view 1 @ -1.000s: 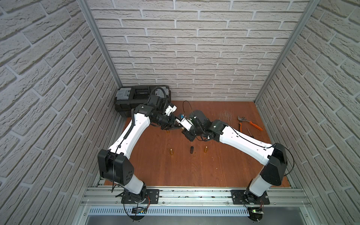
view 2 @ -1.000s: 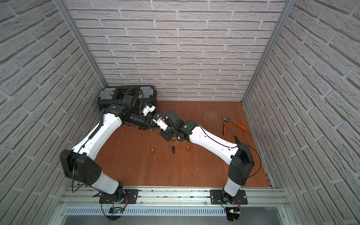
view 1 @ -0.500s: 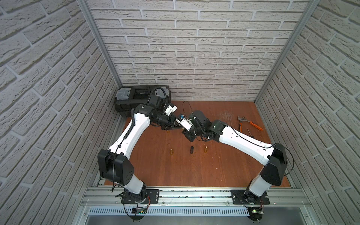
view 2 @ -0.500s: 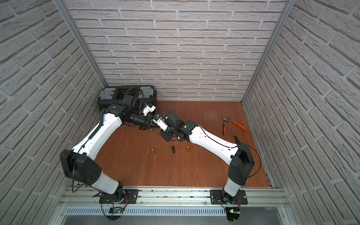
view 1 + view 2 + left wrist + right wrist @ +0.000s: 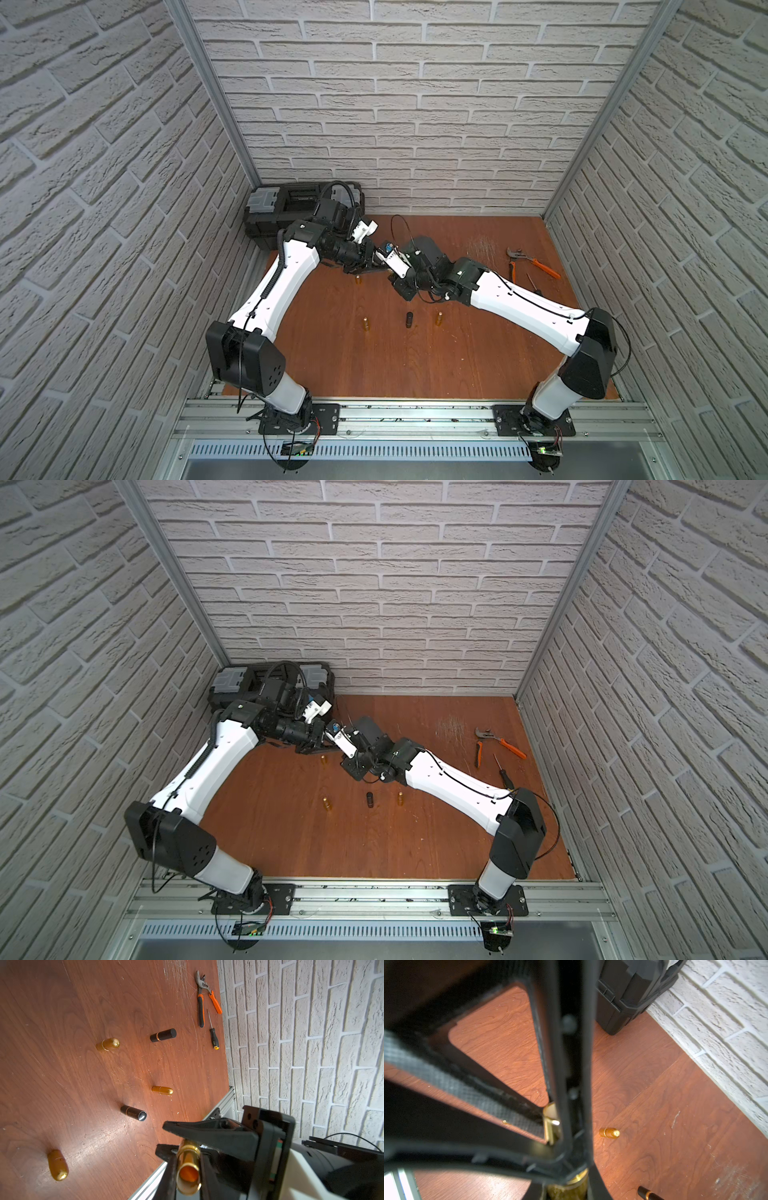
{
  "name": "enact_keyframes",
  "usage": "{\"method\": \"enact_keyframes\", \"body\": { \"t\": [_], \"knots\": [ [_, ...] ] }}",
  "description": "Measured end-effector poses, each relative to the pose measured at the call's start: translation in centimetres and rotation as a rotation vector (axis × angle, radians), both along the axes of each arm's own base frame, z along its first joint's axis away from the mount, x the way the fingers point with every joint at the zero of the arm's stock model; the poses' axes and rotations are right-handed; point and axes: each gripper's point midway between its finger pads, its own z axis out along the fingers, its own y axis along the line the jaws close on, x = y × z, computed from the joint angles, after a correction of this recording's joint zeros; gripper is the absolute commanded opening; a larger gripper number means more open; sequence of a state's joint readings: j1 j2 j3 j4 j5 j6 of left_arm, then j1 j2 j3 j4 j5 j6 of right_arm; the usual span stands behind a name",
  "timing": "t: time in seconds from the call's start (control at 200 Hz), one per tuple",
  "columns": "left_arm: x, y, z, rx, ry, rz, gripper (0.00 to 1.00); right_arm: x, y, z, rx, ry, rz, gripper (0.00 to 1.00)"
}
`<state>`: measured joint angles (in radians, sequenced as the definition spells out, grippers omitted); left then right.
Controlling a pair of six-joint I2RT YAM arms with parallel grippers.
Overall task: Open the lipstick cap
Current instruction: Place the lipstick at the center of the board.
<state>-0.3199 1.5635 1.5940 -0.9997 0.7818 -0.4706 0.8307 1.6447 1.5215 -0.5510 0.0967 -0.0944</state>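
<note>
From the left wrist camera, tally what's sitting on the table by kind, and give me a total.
Gold lipsticks: 3
Black lipsticks: 2
Pliers: 1
Screwdriver: 1
Total: 7

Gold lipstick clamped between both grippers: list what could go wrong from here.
1. The left gripper and right gripper pinch the gold lipstick on smooth metal, close together; a pull may slip one grip rather than open it.
2. If it drops, it could knock over the black lipstick and others standing on the table.
</note>
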Motion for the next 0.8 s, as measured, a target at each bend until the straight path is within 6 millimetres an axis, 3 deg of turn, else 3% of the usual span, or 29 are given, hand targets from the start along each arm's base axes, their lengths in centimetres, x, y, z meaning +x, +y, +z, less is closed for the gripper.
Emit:
{"method": "enact_keyframes", "body": {
  "t": [0.35,0.49,0.645,0.73,0.8],
  "knots": [
    [1.5,-2.8,-1.9,-0.034,0.050,-0.030,0.10,0.2,-3.1,-1.4,-0.077,-0.030,-0.082,0.19],
    [1.8,-3.1,-1.9,-0.048,0.062,-0.041,0.10,-0.1,-3.7,-1.2,-0.083,-0.039,-0.089,0.29],
    [4.5,0.1,-4.2,0.070,0.030,0.063,0.11,-1.1,-4.9,3.3,-0.019,-0.117,-0.088,0.47],
    [5.0,1.2,-4.4,0.091,0.029,0.095,0.11,-1.4,-5.2,5.6,0.025,-0.157,-0.091,0.48],
    [5.0,1.5,-4.6,0.115,0.024,0.106,0.11,-1.4,-5.3,6.3,0.039,-0.170,-0.092,0.51]
  ]
}}
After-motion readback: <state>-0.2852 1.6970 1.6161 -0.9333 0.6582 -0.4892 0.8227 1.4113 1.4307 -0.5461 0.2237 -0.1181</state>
